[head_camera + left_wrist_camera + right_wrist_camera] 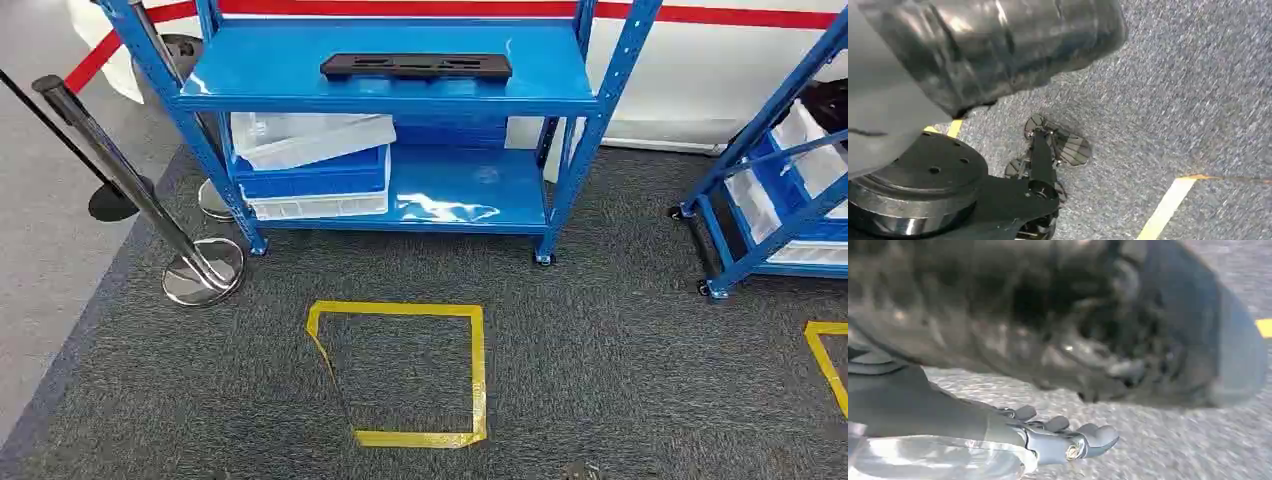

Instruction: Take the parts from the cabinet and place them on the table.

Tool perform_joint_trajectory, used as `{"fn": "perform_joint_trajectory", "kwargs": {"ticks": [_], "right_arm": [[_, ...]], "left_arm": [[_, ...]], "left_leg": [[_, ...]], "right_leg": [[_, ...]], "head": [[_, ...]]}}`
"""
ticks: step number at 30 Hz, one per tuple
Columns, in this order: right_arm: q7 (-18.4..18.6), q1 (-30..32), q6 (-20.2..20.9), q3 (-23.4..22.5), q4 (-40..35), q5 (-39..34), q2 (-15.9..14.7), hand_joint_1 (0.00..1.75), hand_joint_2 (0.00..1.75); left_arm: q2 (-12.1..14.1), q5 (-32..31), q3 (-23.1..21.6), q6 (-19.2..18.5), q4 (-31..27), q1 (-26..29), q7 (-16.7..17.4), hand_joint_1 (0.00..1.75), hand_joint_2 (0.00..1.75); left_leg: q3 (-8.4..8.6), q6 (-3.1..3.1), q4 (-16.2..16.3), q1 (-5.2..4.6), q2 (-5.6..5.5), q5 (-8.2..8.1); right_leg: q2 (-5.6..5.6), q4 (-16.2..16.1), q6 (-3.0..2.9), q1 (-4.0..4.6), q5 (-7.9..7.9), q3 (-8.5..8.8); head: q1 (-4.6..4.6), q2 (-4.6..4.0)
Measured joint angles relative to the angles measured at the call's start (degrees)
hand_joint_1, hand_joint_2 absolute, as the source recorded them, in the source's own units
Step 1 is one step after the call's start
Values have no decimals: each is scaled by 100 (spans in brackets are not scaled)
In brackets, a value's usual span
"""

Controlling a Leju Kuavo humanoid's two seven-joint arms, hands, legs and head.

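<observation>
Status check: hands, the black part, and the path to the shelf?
Right hand empty, hanging over carpet; left hand state unclear. Flat black plastic part untouched on blue metal shelf unit. Chrome stanchion stands left of it.

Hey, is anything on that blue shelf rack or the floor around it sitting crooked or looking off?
Two things: on the lower shelf, the clear bin on top of the stack sits tilted and skewed over the blue bin, not nested squarely. The black part lies flat on the top shelf. The yellow tape square looks damaged on its left side.

Right hand (1068, 437) hanging over grey carpet (1168, 445), fingers (1098, 435) curling loosely and holding nothing, yellow tape (1264, 327) showing at the edge
</observation>
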Motion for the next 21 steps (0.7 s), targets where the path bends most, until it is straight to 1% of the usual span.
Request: {"fn": "perform_joint_trajectory", "kwargs": {"ticks": [4, 7, 8, 12, 13, 18, 21], "right_arm": [[-653, -83, 59, 0, 2, -358, -133, 0, 0], [-1058, -133, -11, 0, -134, -472, -251, 0, 0], [-1149, -144, -74, 0, -227, -476, -310, 0, 0], [-1261, -157, -284, 0, -499, -432, -442, 0, 0], [-1289, -152, -313, 0, -551, -402, -475, 0, 175], [-1302, -122, -411, 0, -1004, 62, -581, 0, 175], [-1354, -71, -245, 0, -1287, 361, -642, 0, 175]], "left_arm": [[2, 337, -131, 44, 52, -55, -210, 0, 0], [7, 584, -155, 39, 92, -79, -409, 0, 0], [9, 642, -179, 35, 100, -83, -480, 0, 0], [24, 767, -249, 2, 138, -103, -647, 0, 0], [26, 775, -264, -6, 142, -104, -683, 0, 0], [42, 813, -313, -109, 168, -125, -826, 0, 0], [44, 800, -358, -160, 177, -128, -938, 0, 0]], "left_leg": [[0, 0, 0, -2, 0, 0], [1, 1, 1, -3, 0, 1], [1, 1, 2, -3, 0, 1], [1, 2, 4, -3, -1, 2], [1, 2, 4, -3, -1, 2], [1, 2, 4, -3, -1, 1], [1, 2, 4, -3, -1, 1]], "right_leg": [[0, 0, 0, -1, 0, 2], [0, 0, 0, -2, 0, 2], [0, 0, 0, -2, 0, 2], [-1, 0, 0, -2, 0, 3], [0, 0, 0, -3, 0, 2], [0, 0, 0, -2, 0, 2], [0, 0, 0, -2, 0, 2]], "head": [[-2, 0], [0, 0], [-2, 0], [0, 0], [-2, 0], [-2, 0], [0, 0]]}}
